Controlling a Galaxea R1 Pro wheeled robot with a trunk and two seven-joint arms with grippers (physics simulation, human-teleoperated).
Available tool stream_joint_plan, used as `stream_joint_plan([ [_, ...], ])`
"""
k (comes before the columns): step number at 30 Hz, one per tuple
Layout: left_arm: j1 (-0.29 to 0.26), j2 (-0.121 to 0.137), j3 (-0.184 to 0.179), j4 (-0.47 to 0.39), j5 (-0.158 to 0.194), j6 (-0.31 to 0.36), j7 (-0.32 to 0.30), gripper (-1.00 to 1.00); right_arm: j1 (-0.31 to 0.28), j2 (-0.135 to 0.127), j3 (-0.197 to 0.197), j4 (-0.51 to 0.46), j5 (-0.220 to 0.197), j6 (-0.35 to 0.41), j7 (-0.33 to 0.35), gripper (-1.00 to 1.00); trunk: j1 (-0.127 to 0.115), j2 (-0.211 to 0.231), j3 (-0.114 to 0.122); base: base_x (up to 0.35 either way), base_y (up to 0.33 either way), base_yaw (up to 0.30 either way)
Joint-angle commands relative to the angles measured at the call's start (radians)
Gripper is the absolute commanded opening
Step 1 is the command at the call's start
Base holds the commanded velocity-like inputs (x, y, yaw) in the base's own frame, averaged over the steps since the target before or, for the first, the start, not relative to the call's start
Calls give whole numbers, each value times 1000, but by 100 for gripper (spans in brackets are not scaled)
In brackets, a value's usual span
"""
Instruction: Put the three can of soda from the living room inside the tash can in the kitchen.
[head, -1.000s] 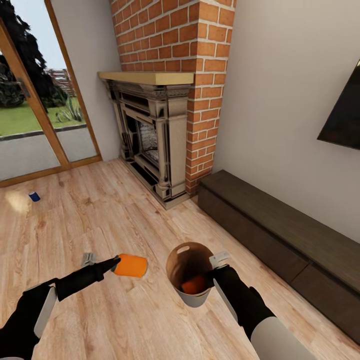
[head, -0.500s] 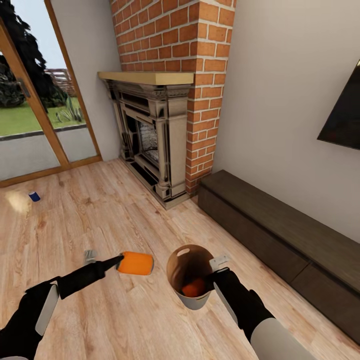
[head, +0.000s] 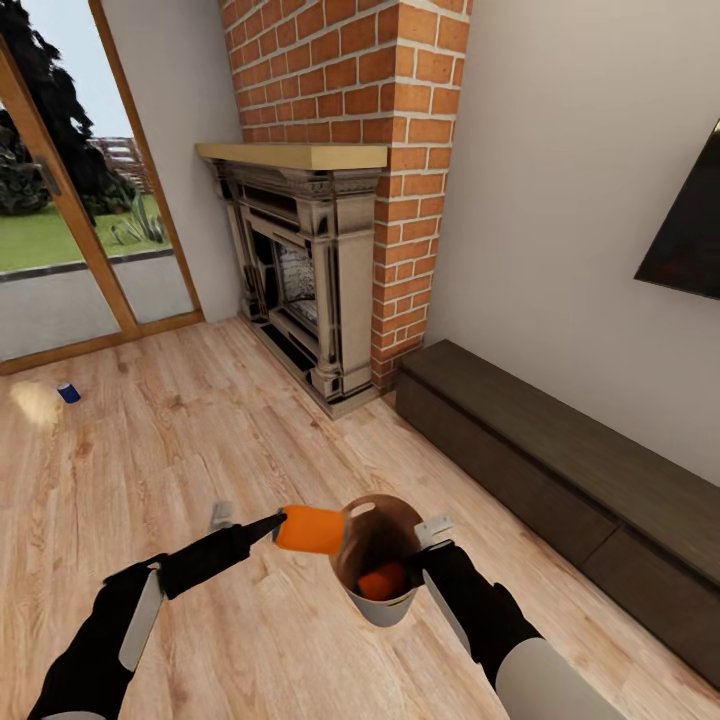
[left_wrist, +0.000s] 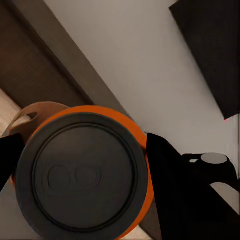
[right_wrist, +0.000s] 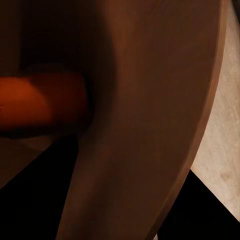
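Observation:
My left gripper (head: 274, 527) is shut on a bright orange can of soda (head: 314, 530), held sideways with its far end at the near-left rim of the tash can (head: 385, 606). In the left wrist view that can's grey top (left_wrist: 82, 175) faces the camera, and the bin's rim (left_wrist: 36, 112) shows behind it. My right gripper (head: 431, 541) is shut on the bin's right rim and holds it off the floor. A second orange can (head: 382, 580) lies inside the bin, also seen as the can (right_wrist: 42, 100) in the right wrist view. A dark blue can (head: 68, 393) stands on the floor at far left.
A red brick fireplace (head: 320, 290) stands ahead, with a low dark cabinet (head: 560, 470) along the right wall under a wall TV (head: 690, 230). Wood-framed glass doors (head: 70, 250) are at the left. Light wood plank floor (head: 180, 430) lies between me and the blue can.
My left arm has swung right, carrying the orange can from beside the bin up to its rim. The bin in my right gripper has shifted slightly.

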Motion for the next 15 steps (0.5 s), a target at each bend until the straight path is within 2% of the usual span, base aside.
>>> stream_joint_plan([
  [1,0,-2,0,0,-1,-3,-1,-100,0,0,0,-1,-2,-1,2,-100,0,0,0,0,0,0],
  [8,0,-40,-1,1,-1,-4,-1,-100,0,0,0,-1,-3,-1,2,-100,0,0,0,0,0,0],
  [15,0,-53,-1,2,-3,-5,1,-100,0,1,0,-1,-3,-1,2,-100,0,0,0,0,0,0],
])
